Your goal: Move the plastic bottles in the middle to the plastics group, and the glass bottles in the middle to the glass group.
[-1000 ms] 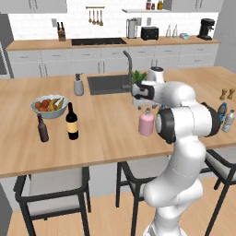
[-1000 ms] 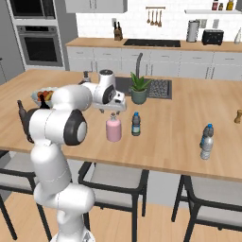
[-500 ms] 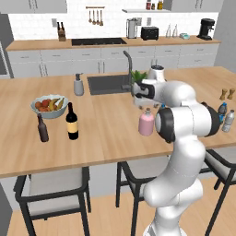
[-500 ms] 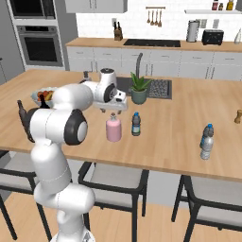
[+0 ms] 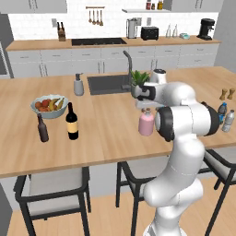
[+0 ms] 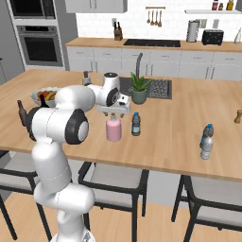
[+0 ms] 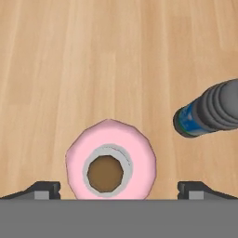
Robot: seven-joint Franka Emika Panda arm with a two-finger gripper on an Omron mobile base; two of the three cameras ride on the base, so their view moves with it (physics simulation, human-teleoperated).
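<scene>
Gripper (image 7: 114,189) lowered, spread over squat pink bottle (image 7: 110,160).

- The two-finger gripper (image 6: 113,115) sits a little lower than it did a second ago, seen in both base views; the drop is slight.
- The gap between its dark fingertips (image 5: 146,109) and the grey stopper of the squat pale-pink bottle (image 6: 113,130) is narrower than before. The tips now hang just above the bottle's neck.
- The white hand block above the fingers has come down with them, so it now hides a little more of the wooden counter (image 6: 189,118) behind the bottle in the right base view.
</scene>
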